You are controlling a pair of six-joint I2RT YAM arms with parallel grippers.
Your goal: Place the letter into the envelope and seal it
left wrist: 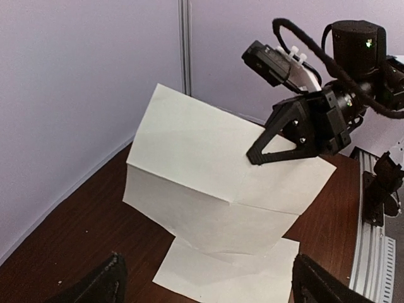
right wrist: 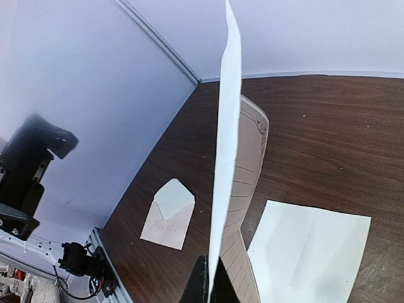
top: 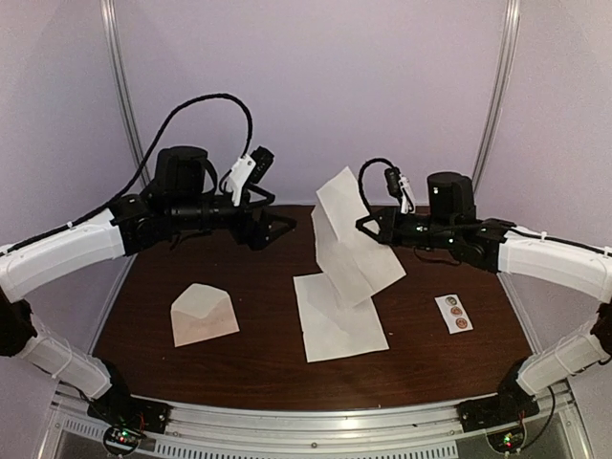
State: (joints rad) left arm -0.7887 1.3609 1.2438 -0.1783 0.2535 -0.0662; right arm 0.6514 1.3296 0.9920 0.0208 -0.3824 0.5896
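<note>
The letter (top: 337,206) is held pinched at its edge in the closed right gripper (top: 360,226) and is judged light and floppy along its creases, so a free corner is best taken by the open, empty left gripper (top: 285,227), while the envelope (top: 203,316) is laid at the front left of the table.

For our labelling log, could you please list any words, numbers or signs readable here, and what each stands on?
No legible text anywhere.
sticker strip: three round stickers, prints too small to read.
letter: faint ruled lines and a corner ornament, no readable words.
envelope: no marking visible.
</note>
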